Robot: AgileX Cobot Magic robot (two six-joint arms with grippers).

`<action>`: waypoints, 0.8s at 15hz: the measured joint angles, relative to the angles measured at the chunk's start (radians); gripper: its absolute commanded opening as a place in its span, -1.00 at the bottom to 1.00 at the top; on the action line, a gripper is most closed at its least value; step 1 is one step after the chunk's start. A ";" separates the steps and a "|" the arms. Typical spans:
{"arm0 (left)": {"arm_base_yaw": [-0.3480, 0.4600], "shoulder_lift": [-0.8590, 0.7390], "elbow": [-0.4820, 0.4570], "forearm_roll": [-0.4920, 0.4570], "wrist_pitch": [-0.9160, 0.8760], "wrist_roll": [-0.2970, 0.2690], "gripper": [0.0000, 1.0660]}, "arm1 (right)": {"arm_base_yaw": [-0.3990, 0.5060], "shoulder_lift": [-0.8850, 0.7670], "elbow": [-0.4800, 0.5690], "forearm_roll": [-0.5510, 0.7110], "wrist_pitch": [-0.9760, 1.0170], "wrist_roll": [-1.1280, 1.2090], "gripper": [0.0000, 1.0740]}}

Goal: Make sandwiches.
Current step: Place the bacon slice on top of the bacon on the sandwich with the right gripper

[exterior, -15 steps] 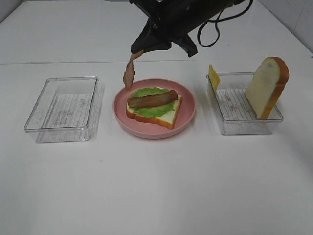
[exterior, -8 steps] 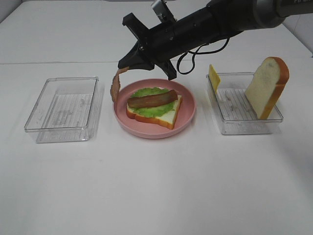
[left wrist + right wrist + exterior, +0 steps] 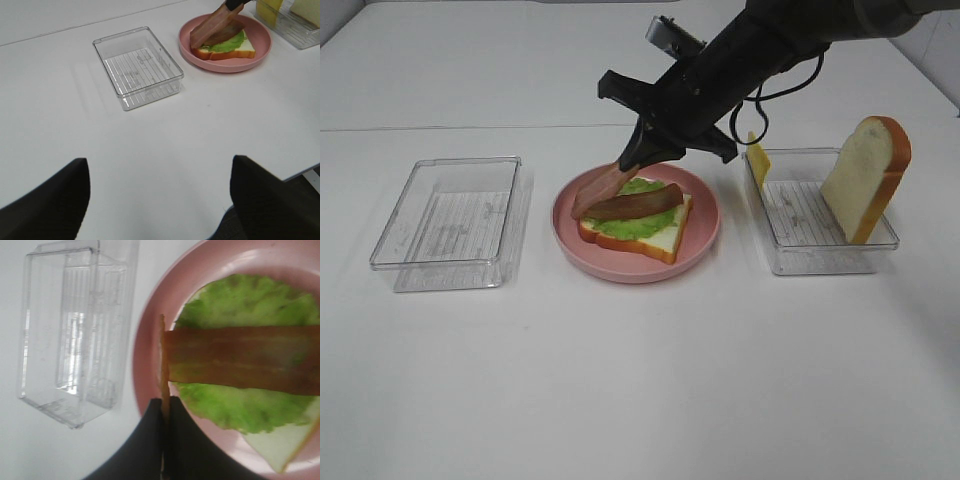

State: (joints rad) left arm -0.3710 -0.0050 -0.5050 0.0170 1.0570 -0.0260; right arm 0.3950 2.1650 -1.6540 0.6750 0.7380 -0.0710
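A pink plate holds a bread slice topped with green lettuce and one bacon strip. My right gripper is shut on a second bacon strip, which slants down over the plate's left side and touches the sandwich. In the right wrist view the held strip shows edge-on between the fingers, beside the lying strip. The right tray holds a leaning bread slice and a yellow cheese slice. My left gripper's fingers stand wide apart, empty, over bare table.
An empty clear tray stands left of the plate; it also shows in the left wrist view. The white table stretches in front.
My right gripper has moved down and slightly right with the bacon strip, from the plate's left rim to the sandwich. The strip now lies slanted against the sandwich.
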 measured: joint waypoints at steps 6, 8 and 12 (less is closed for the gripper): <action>0.000 0.000 0.000 0.000 0.000 0.000 0.39 | 0.000 -0.015 0.000 -0.222 0.038 0.155 -0.76; 0.000 0.000 0.000 0.000 0.000 0.000 0.39 | 0.000 -0.015 0.000 -0.224 0.045 0.155 -0.20; 0.000 0.000 0.000 0.000 0.000 0.000 0.39 | 0.000 -0.017 0.000 -0.227 0.046 0.155 0.37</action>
State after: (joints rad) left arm -0.3710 -0.0050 -0.5050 0.0170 1.0570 -0.0260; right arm 0.3950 2.1480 -1.6540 0.4480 0.7840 0.0840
